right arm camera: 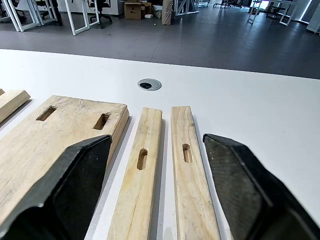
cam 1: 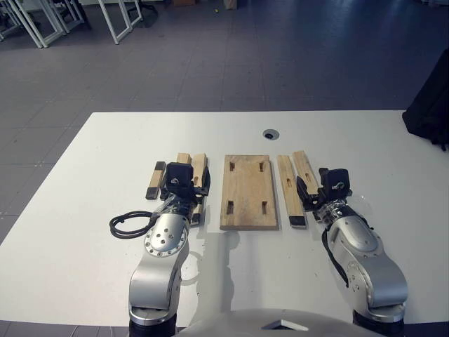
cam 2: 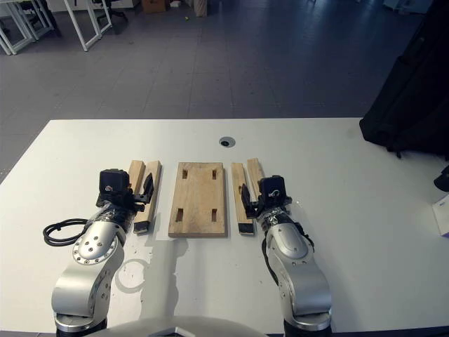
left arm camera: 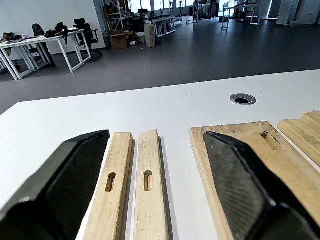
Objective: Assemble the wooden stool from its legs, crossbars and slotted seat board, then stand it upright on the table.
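Starting at the left gripper [left arm camera: 155, 150], we see its black fingers [left arm camera: 75, 185] spread wide apart and holding nothing. The left pair of slats [left arm camera: 130, 200] lies on the table directly between and ahead of them. Each slat's long axis runs away from us, in line with the way the fingers point, so closing lower down would squeeze across the width of both slats at once.

Over on the other side it's a mirror picture. The right gripper [right arm camera: 156, 140] is just as open and just as empty, and the right pair of slats [right arm camera: 165, 175] runs straight out between its fingers [right arm camera: 240, 190]. Each arm is clearly the nearer one for its own pair.

Between the two pairs sits the seat board [cam 1: 248, 191], flat with its four slots facing up, parallel to the slats and just beside them on each side.

Out past the left pair lies a short bar [cam 1: 156, 180], and near that arm a loop of cable [cam 1: 130, 225] hangs above the table [cam 1: 105, 147].

Now the doubts. The grippers cover the near ends of the outer slats. We can't tell how high the fingers sit above the wood. We also can't tell whether that short bar is a crossbar.
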